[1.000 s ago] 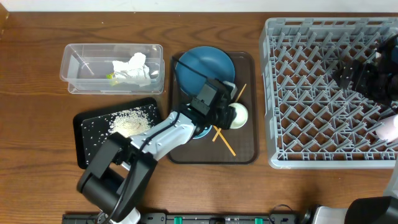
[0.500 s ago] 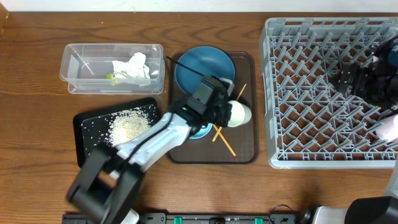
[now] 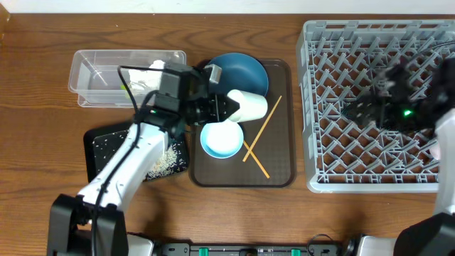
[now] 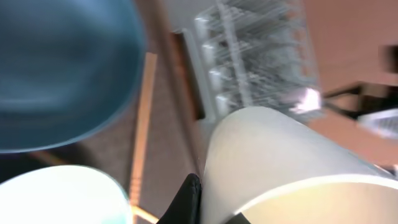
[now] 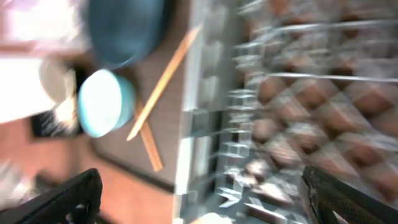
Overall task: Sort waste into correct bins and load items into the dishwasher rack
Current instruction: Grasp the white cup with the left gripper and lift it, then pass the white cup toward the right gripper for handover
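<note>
Cup (image 3: 250, 105), white, is clamped on its side in my left gripper (image 3: 229, 107). Just beside it sits the pale-blue bowl (image 3: 221, 140), chopsticks (image 3: 261, 122) past that. Far off, my right gripper (image 3: 359, 112) hangs wide open over the rack (image 3: 334, 165).

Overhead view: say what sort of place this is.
Likely a lab tabletop staged as a dish-clearing station: a grey dishwasher rack, a brown tray holding a blue dish, and a clear waste tub on a wooden table.
</note>
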